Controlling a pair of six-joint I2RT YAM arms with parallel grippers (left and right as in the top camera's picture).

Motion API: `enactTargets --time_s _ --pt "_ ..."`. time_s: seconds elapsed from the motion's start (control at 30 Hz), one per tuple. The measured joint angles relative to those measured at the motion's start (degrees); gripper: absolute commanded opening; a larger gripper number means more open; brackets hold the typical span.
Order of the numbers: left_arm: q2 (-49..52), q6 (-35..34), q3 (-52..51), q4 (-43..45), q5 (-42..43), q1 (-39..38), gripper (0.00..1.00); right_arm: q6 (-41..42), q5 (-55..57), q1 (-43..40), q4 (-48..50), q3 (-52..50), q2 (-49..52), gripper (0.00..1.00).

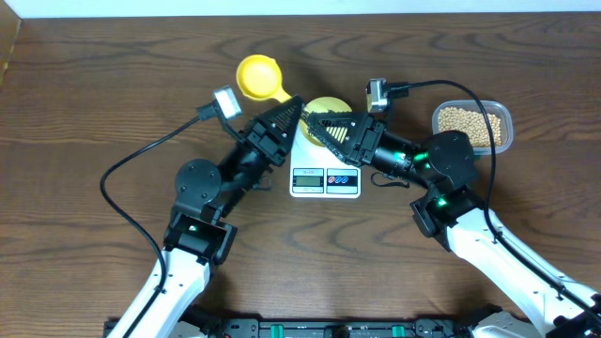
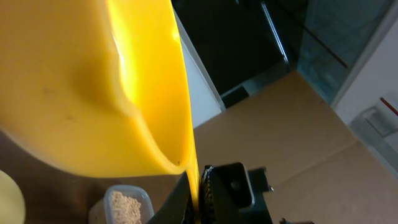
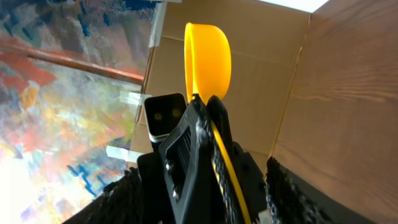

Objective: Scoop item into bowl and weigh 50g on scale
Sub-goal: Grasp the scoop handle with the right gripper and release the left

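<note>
My left gripper [image 1: 292, 112] is shut on the handle of a bright yellow scoop [image 1: 256, 77], whose cup shows no beans. The scoop fills the left wrist view [image 2: 93, 81], its handle pinched between the fingers [image 2: 202, 186]. The pale yellow bowl [image 1: 326, 106] sits on the far end of the white scale [image 1: 325, 178]. My right gripper [image 1: 315, 129] hovers over the bowl with its fingers spread, holding nothing. In the right wrist view its fingers [image 3: 199, 177] flank the left gripper and the edge-on scoop [image 3: 208, 59]. The beans [image 1: 470, 124] lie in a clear tub.
The clear tub [image 1: 504, 120] stands at the right, behind the right arm; it also shows in the left wrist view [image 2: 127, 205]. Both arms' cables loop over the brown wooden table [image 1: 84, 113]. The two grippers are nearly tip to tip above the scale.
</note>
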Motion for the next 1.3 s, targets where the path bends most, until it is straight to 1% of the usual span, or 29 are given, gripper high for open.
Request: enactTargets --time_s 0.03,0.07,0.1,0.13,0.23,0.5,0.6,0.63,0.67,0.73,0.77,0.8,0.83,0.87,0.9,0.93,0.97,1.07,1.13,1.23,1.3 --pt "0.0 0.0 0.0 0.0 0.0 -0.7 0.07 0.4 0.1 0.0 0.0 0.0 0.0 0.47" --pt "0.0 0.0 0.0 0.0 0.0 -1.1 0.07 0.6 0.2 0.0 0.0 0.0 0.0 0.44" --pt "0.0 0.0 0.0 0.0 0.0 -1.4 0.07 0.7 0.2 0.0 0.0 0.0 0.0 0.37" --pt "0.0 0.0 0.0 0.0 0.0 -2.0 0.07 0.9 0.3 0.0 0.0 0.0 0.0 0.33" --pt "0.0 0.0 0.0 0.0 0.0 -2.4 0.07 1.1 0.2 0.0 0.0 0.0 0.0 0.27" --pt "0.0 0.0 0.0 0.2 0.0 -2.4 0.07 1.2 0.2 0.0 0.0 0.0 0.0 0.14" --pt "0.0 0.0 0.0 0.2 0.0 -2.4 0.07 1.3 0.2 0.0 0.0 0.0 0.0 0.09" --pt "0.0 0.0 0.0 0.2 0.0 -2.4 0.07 1.2 0.2 0.0 0.0 0.0 0.0 0.04" --pt "0.0 -0.1 0.0 0.2 0.0 -2.4 0.07 1.2 0.2 0.0 0.0 0.0 0.0 0.03" --pt "0.0 -0.3 0.0 0.2 -0.2 -2.3 0.07 1.2 0.3 0.0 0.1 0.0 0.0 0.02" --pt "0.0 -0.5 0.0 0.1 -0.3 -2.3 0.08 1.2 0.3 0.0 0.1 0.0 0.0 0.02" --pt "0.0 -0.7 0.0 0.2 -0.4 -2.3 0.16 0.9 0.4 0.0 0.1 0.0 0.0 0.01" --pt "0.0 -0.7 0.0 0.1 -0.4 -2.3 0.33 0.7 0.4 0.0 0.2 0.0 0.0 0.02" --pt "0.0 -1.0 0.0 -0.1 -0.7 -2.3 0.54 0.1 0.4 0.0 0.3 0.0 0.0 0.02" --pt "0.1 -0.7 0.0 -0.5 -1.1 -2.2 0.64 -0.3 0.5 0.0 0.8 0.0 0.0 0.01" --pt "0.3 -0.4 -0.1 -0.6 -1.4 -2.0 0.7 -0.5 0.7 0.0 0.9 0.2 -0.1 0.02" --pt "0.5 -0.4 -0.1 -0.9 -1.9 -1.8 0.74 -1.5 1.0 0.0 1.3 0.3 -0.3 0.02" --pt "0.9 -0.5 -0.2 -0.9 -2.9 -1.6 0.81 -4.9 2.5 0.0 0.7 0.6 -0.8 0.01" --pt "0.7 -0.1 -0.2 0.1 -1.3 -2.1 0.83 -7.9 4.3 0.0 -0.8 0.5 -0.2 0.02" --pt "0.6 0.3 -0.2 0.1 0.9 -2.4 0.83 -13.8 9.9 0.0 -5.0 0.5 -0.1 0.02" --pt "0.6 0.5 -0.2 0.0 2.0 -2.4 0.83 -17.3 12.9 -0.3 -5.6 0.5 0.0 0.02"
